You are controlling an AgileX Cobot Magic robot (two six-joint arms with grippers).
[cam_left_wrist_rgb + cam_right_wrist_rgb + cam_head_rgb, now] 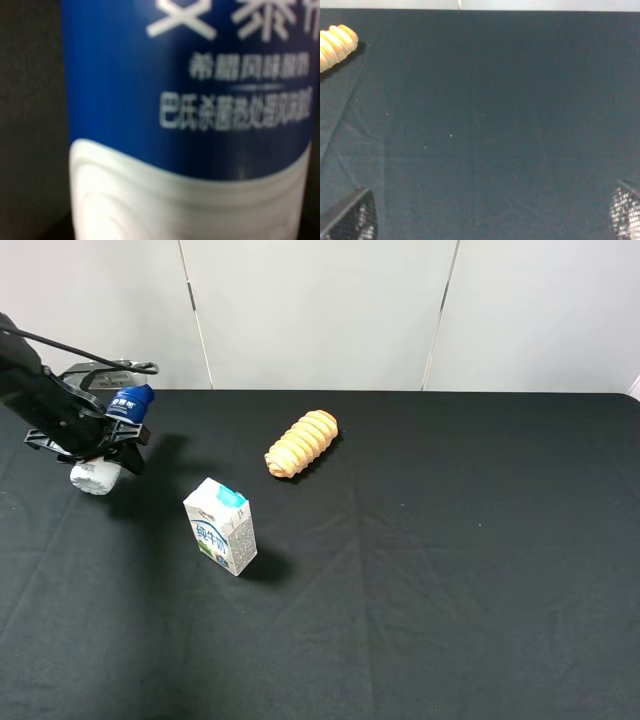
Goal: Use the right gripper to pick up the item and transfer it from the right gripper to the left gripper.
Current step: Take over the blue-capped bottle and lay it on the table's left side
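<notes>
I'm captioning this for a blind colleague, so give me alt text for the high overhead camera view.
At far left, the left gripper, a black claw, is shut on a slim white plastic bottle with a dark-blue cap. On the black tablecloth a small white-and-teal milk carton stands upright near the middle, with a ridged golden bread roll lying behind it.

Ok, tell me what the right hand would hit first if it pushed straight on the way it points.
Probably only the black cloth. The right hand is open with nothing between its fingertips, and the bread roll lies well off to one side. Depth is hard to judge.
</notes>
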